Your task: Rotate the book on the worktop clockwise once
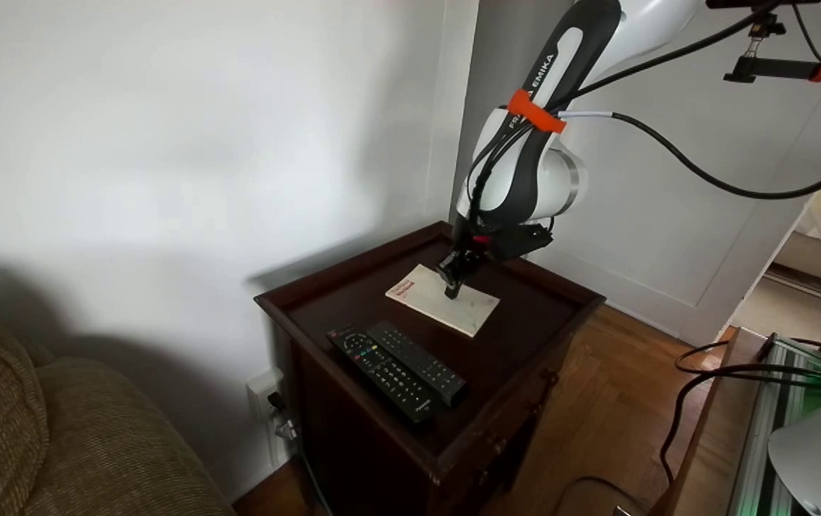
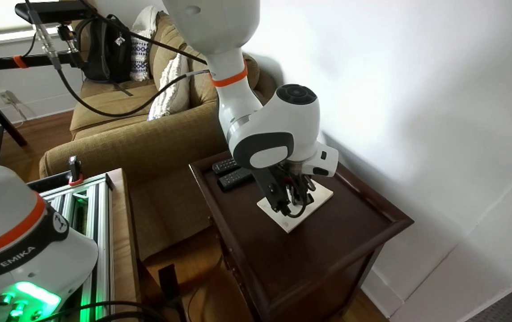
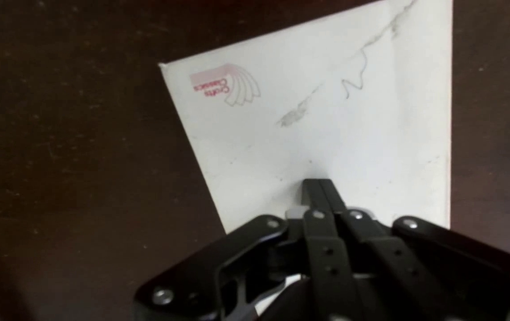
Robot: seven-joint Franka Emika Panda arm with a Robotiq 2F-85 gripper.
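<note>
The book (image 1: 469, 315) lies flat and askew on the worktop (image 1: 528, 304), a dark reddish-brown wood top with a raised rim. It is thin and cream-white, with red print near one end. In an exterior view the arm partly covers the book (image 2: 323, 193) on the worktop (image 2: 323, 250). In the wrist view the book (image 3: 326, 133) shows a pink and red logo, grey scuffs and a pencil mark. My gripper (image 1: 452, 293) points down over the middle of the book. In the wrist view its fingertips (image 3: 323, 189) are together with nothing between them. They are at the cover; I cannot tell whether they press on it.
Two black remote controls (image 1: 381, 373) (image 1: 421, 362) lie beside the book near the worktop's edge. A white wall (image 1: 202, 179) stands close behind the table. A brown sofa (image 2: 162, 134) stands beside it. A bench with metal rails (image 2: 99, 214) carries another robot part.
</note>
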